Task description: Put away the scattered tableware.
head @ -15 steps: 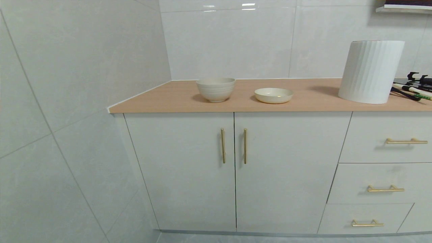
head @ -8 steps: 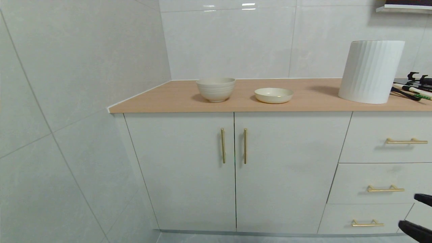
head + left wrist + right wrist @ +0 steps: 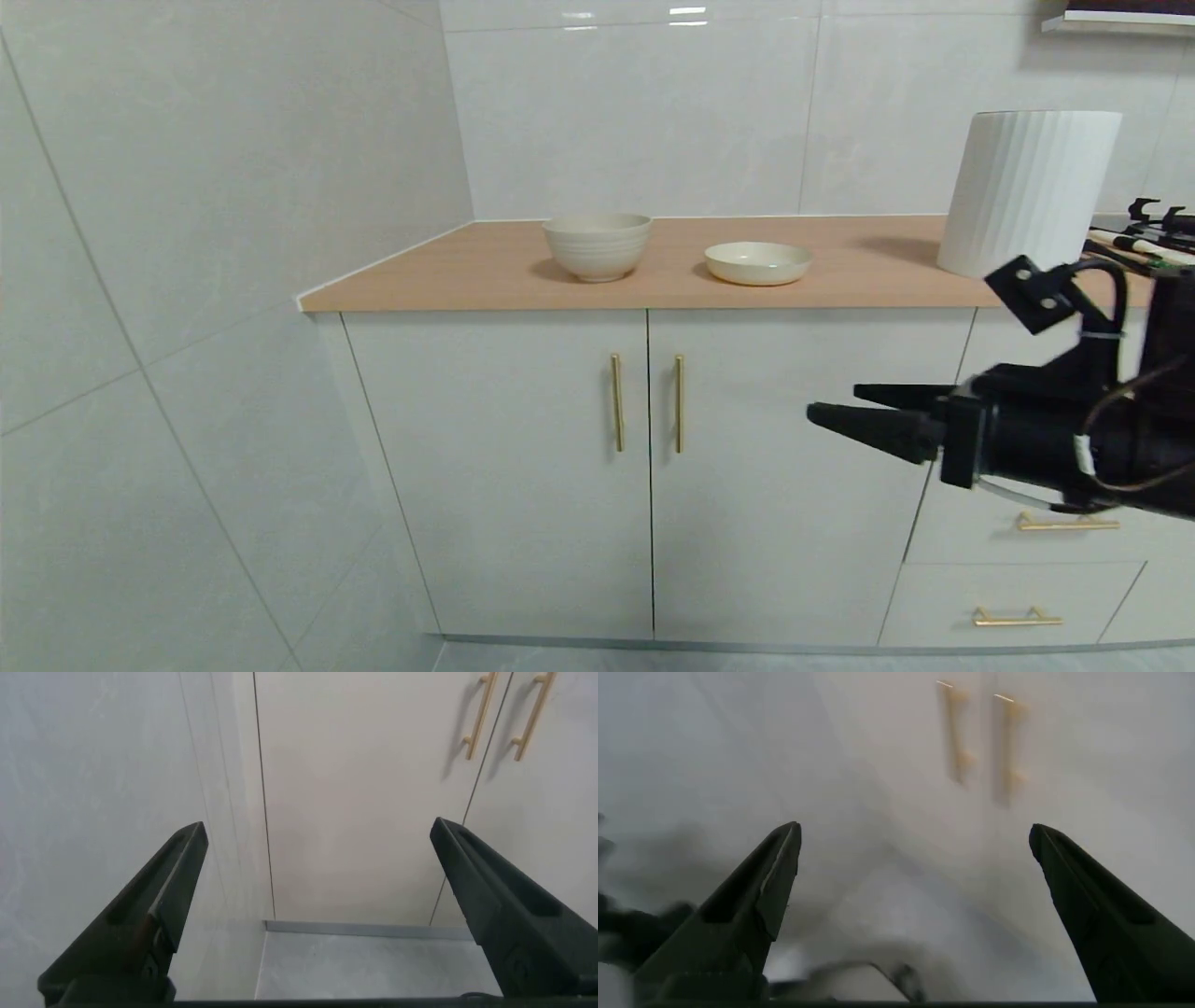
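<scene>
**Right arm held out by the cupboard**

The right tool (image 3: pixel 837 404) sticks out level, below the desk (image 3: pixel 448 275), and points toward the cupboard doors (image 3: pixel 523 485). Its two fingers are spread apart with nothing between them. The left tool (image 3: pixel 318 833) is spread wide too, down low by the wall. The bowl (image 3: pixel 597 245) and the small dish (image 3: pixel 757 262) sit near each other on the desk.

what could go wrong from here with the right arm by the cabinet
1. The open right end effector hangs in front of the closed cabinet doors; a misjudged reach for the handles could scrape a door.
2. The bowl and shallow dish sit fairly near the counter front edge; a clumsy approach might knock one off.
</scene>
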### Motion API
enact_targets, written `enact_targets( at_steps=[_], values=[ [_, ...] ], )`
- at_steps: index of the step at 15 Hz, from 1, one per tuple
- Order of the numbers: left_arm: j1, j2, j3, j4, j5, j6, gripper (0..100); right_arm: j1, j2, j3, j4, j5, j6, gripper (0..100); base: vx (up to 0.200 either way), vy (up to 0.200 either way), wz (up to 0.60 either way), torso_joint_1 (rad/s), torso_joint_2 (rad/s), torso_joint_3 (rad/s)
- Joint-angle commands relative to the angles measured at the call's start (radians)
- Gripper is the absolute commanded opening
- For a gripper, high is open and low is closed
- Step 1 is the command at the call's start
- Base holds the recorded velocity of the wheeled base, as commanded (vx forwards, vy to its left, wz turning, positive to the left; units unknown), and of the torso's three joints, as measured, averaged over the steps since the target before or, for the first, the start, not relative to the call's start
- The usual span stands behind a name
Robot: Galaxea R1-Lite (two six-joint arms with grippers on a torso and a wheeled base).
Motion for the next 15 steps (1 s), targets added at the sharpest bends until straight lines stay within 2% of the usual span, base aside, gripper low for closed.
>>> enact_targets(
  at_steps=[1,3,5,7,8,15],
  values=[
    [0.000,0.000,0.000,0.000,0.000,0.000,100,0.036,0.248,-0.161,-0.033,0.072,0.065,100,0.000,0.000,0.00,0.000,0.00,0.000],
    [0.000,0.000,0.000,0.000,0.002,0.000,100,0.036,0.364,-0.260,-0.037,0.091,0.076,100,0.000,0.000,0.00,0.000,0.00,0.000],
    [0.000,0.000,0.000,0.000,0.000,0.000,100,0.036,0.486,-0.373,-0.044,0.094,0.144,100,0.000,0.000,0.00,0.000,0.00,0.000],
    [0.000,0.000,0.000,0.000,0.002,0.000,100,0.036,0.567,-0.444,-0.102,0.092,0.165,100,0.000,0.000,0.00,0.000,0.00,0.000],
    [0.000,0.000,0.000,0.000,0.002,0.000,100,0.036,0.601,-0.451,-0.145,0.092,0.177,100,0.000,0.000,0.00,0.000,0.00,0.000],
    [0.000,0.000,0.000,0.000,0.000,0.000,100,0.036,0.762,-0.550,-0.181,0.080,0.179,100,0.000,0.000,0.00,0.000,0.00,0.000]
  ],
)
